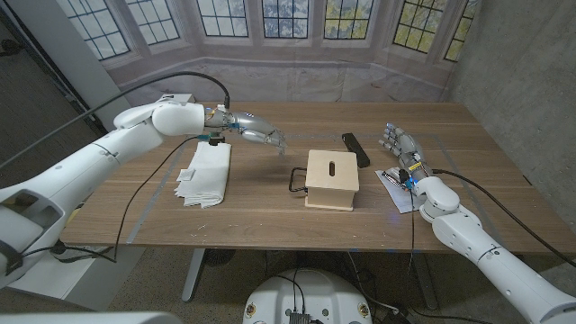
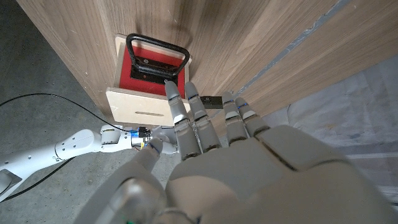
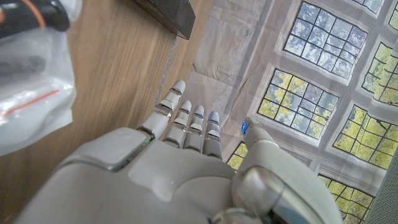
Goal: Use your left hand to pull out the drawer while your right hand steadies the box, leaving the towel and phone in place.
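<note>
A small light wooden box with a slot in its top sits mid-table. A black wire handle sticks out of its left side. In the left wrist view the box has a red drawer front with the black handle. My left hand hovers open above the table, left of and behind the box, fingers pointing toward it. My right hand stands open to the right of the box, apart from it. A white folded towel lies left of the box. A black phone lies just behind the box.
A clear plastic bag with paper lies under my right wrist; it also appears in the right wrist view as a bag. A black cable runs across the table's left part. Bare tabletop lies between towel and box.
</note>
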Robot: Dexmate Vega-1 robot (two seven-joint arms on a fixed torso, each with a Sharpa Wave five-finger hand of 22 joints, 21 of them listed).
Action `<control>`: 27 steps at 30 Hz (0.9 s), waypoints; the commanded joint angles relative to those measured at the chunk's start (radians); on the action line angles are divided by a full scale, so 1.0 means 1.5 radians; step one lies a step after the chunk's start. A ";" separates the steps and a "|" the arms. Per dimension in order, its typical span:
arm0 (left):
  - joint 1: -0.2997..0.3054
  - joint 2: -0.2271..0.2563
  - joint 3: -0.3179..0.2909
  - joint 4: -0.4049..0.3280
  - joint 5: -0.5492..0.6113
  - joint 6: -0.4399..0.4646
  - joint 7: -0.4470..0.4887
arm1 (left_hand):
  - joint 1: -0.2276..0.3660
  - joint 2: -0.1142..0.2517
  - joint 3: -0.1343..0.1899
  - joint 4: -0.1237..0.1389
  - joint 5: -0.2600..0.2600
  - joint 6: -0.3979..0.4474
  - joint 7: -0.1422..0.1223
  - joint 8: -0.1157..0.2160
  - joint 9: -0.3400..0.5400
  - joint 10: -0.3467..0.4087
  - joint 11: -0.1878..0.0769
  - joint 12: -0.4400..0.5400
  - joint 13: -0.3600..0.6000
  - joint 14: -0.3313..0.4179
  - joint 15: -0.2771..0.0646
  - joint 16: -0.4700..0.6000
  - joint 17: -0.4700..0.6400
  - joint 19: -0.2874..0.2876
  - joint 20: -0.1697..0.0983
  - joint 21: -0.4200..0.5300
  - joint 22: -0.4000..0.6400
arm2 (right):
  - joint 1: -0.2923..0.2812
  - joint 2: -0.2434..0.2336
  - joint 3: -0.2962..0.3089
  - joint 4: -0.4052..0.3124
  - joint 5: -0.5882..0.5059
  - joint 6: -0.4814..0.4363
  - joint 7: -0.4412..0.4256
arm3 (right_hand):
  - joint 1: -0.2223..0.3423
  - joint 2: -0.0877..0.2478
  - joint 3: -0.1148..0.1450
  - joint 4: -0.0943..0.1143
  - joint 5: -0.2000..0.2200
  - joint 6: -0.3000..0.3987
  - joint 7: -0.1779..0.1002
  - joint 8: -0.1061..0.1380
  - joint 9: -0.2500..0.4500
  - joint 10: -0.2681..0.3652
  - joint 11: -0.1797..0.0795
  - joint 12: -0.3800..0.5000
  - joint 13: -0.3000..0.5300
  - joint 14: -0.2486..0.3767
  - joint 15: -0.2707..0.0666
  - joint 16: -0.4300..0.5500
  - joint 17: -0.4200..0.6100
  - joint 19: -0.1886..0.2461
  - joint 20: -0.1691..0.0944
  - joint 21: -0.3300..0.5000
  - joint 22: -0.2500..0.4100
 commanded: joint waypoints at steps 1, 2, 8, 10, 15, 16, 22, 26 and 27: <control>-0.011 -0.004 0.012 0.003 0.003 -0.004 -0.021 | -0.006 -0.001 0.008 0.000 0.005 0.009 -0.001 0.002 0.000 0.010 0.003 0.004 0.000 0.010 -0.001 -0.001 0.002 -0.004 -0.003 0.000 0.002 | -0.007 0.004 0.005 0.000 -0.001 0.007 -0.011 | 0.006 0.000 0.000 -0.002 0.005 0.009 0.000 0.003 0.003 0.004 0.000 0.002 0.001 0.005 -0.001 0.002 0.003 0.003 0.003 0.003 0.002; -0.012 -0.005 0.014 0.004 0.003 -0.004 -0.023 | -0.006 -0.001 0.008 0.000 0.005 0.009 -0.001 0.002 0.000 0.010 0.001 0.003 0.000 0.010 -0.001 -0.002 0.002 -0.006 -0.003 0.000 0.002 | -0.008 0.005 0.005 0.000 -0.001 0.008 -0.012 | 0.006 0.000 0.000 -0.002 0.005 0.009 0.000 0.003 0.003 0.005 0.000 0.002 0.001 0.006 -0.001 0.002 0.003 0.003 0.003 0.003 0.002; -0.014 -0.012 0.021 0.013 0.009 -0.011 -0.024 | -0.008 -0.001 0.009 0.001 0.005 0.009 0.000 -0.001 0.000 0.007 0.001 -0.001 0.000 0.009 -0.001 -0.004 0.002 -0.010 -0.005 -0.001 0.002 | -0.016 0.006 0.009 -0.003 -0.001 0.014 -0.017 | 0.005 0.000 0.000 -0.002 0.005 0.010 0.000 0.003 0.003 0.005 0.001 0.002 0.001 0.005 -0.001 0.002 0.004 0.003 0.003 0.003 0.002; -0.016 -0.014 0.025 0.015 0.015 -0.012 -0.026 | -0.009 -0.001 0.010 0.002 0.004 0.007 -0.002 -0.004 0.000 0.004 0.000 -0.004 -0.001 0.007 -0.001 -0.005 0.002 -0.013 -0.005 -0.002 0.002 | -0.019 0.005 0.011 -0.004 0.000 0.016 -0.019 | 0.006 0.000 0.000 -0.002 0.005 0.011 0.001 0.003 0.003 0.006 0.001 0.003 0.001 0.006 -0.001 0.003 0.004 0.003 0.004 0.003 0.002; -0.022 -0.025 0.034 0.027 0.018 -0.022 -0.028 | -0.011 -0.001 0.011 0.002 0.004 0.002 -0.003 -0.009 0.000 -0.001 0.002 -0.010 -0.001 0.003 0.002 -0.008 0.002 -0.017 -0.010 -0.003 0.002 | -0.025 0.001 0.016 -0.008 0.001 0.019 -0.020 | 0.006 0.000 0.000 -0.002 0.005 0.011 0.000 0.003 0.003 0.005 0.001 0.002 0.001 0.005 -0.001 0.003 0.004 0.003 0.003 0.003 0.002; -0.023 -0.027 0.036 0.030 0.017 -0.022 -0.029 | -0.011 -0.001 0.011 0.002 0.004 0.001 -0.004 -0.011 0.000 -0.003 0.003 -0.012 -0.001 0.004 0.002 -0.008 0.002 -0.018 -0.012 -0.003 0.002 | -0.026 0.001 0.017 -0.009 0.001 0.020 -0.020 | 0.006 0.000 0.000 -0.002 0.005 0.011 0.001 0.003 0.003 0.005 0.001 0.002 0.001 0.006 -0.002 0.003 0.004 0.003 0.004 0.003 0.002; -0.031 -0.039 0.046 0.039 0.026 -0.026 -0.032 | -0.012 0.000 0.013 0.003 0.005 -0.002 -0.006 -0.015 -0.001 -0.008 0.004 -0.018 -0.001 -0.002 0.002 -0.010 0.002 -0.023 -0.013 -0.004 0.002 | -0.032 0.001 0.022 -0.008 0.005 0.026 -0.019 | 0.006 -0.001 0.000 -0.002 0.005 0.011 0.001 0.003 0.003 0.004 0.000 0.002 0.001 0.006 -0.001 0.003 0.004 0.003 0.004 0.003 0.002; -0.035 -0.045 0.053 0.040 0.029 -0.021 -0.038 | -0.013 0.000 0.014 0.003 0.005 -0.006 -0.008 -0.019 -0.001 -0.011 0.002 -0.022 -0.001 -0.005 0.003 -0.012 0.002 -0.029 -0.014 -0.006 0.002 | -0.035 -0.004 0.026 -0.008 0.007 0.027 -0.015 | 0.006 -0.001 0.000 -0.003 0.005 0.011 0.001 0.002 0.003 0.005 0.001 0.002 0.001 0.006 -0.001 0.003 0.004 0.003 0.004 0.003 0.002; -0.036 -0.046 0.054 0.039 0.031 -0.020 -0.038 | -0.013 0.000 0.014 0.003 0.005 -0.011 -0.010 -0.022 -0.001 -0.011 0.002 -0.023 -0.002 -0.007 0.002 -0.012 0.002 -0.029 -0.015 -0.005 0.002 | -0.037 -0.005 0.027 -0.009 0.007 0.027 -0.016 | 0.006 -0.001 0.000 -0.002 0.005 0.010 0.001 0.002 0.003 0.005 0.001 0.002 0.001 0.005 -0.001 0.003 0.004 0.003 0.003 0.003 0.002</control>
